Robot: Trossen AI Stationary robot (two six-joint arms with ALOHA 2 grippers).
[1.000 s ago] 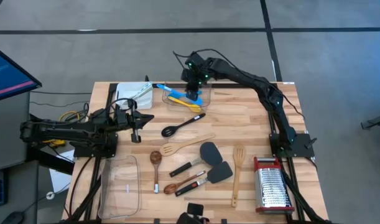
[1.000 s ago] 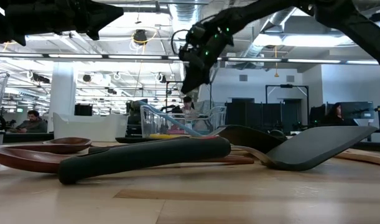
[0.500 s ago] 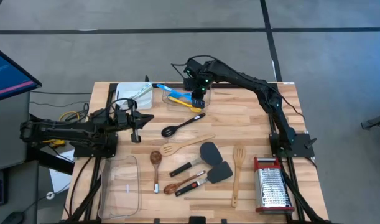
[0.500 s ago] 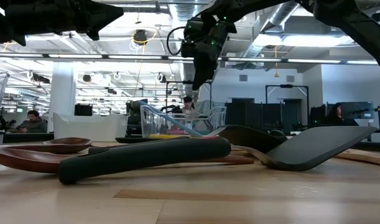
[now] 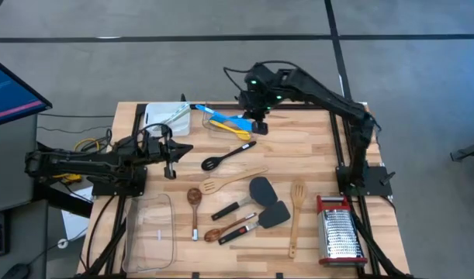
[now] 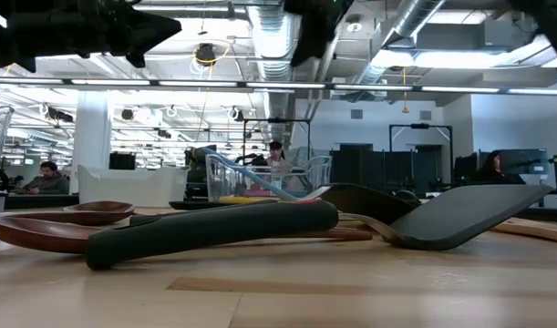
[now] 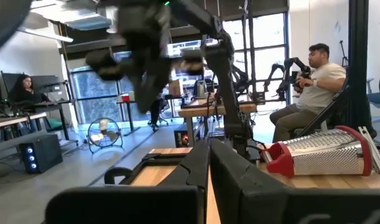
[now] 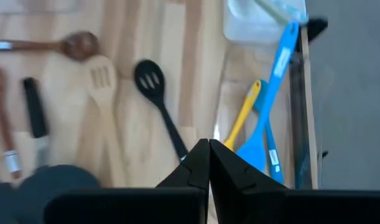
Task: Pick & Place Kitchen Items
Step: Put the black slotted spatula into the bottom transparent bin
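Left tool [image 5: 172,159], fingers pressed together and empty, waits over the table's [image 5: 314,155] left edge. Blue spoon [image 5: 221,116] and yellow spoon [image 5: 230,129] lie in the far tub [image 5: 213,129]; other utensils [image 5: 244,203] lie mid-table. Right tool [image 5: 261,124], pressed together and empty, hangs just right of the tub.

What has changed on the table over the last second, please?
The right pincer has lifted out of the clear tub at the back, swung to its right and shut empty, leaving the blue spoon and yellow spoon inside. The left pincer stayed shut near the table's left edge; the loose utensils and grater have not moved.
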